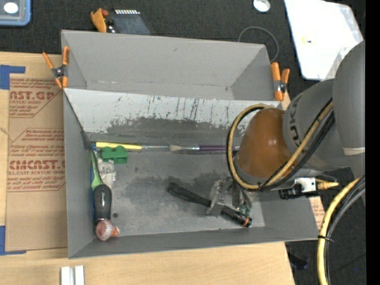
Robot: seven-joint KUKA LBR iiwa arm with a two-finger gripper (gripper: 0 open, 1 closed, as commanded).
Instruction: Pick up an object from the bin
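My gripper (229,202) is low over the bin floor at the front right, just under the arm's orange cover. It sits on top of a long black stick-like tool (189,194) that lies slanted from the middle of the floor to the front right, with a small red mark at its right end. The gripper's metal parts hide the tool's middle. A thin brush (178,148) with a yellow and purple handle lies along the foot of the back wall, behind the gripper.
At the left wall lie a green block (114,154), a green-handled brush with a black bulb (102,198) and a pinkish ball (106,230). The arm and its looped cables cover the bin's right side.
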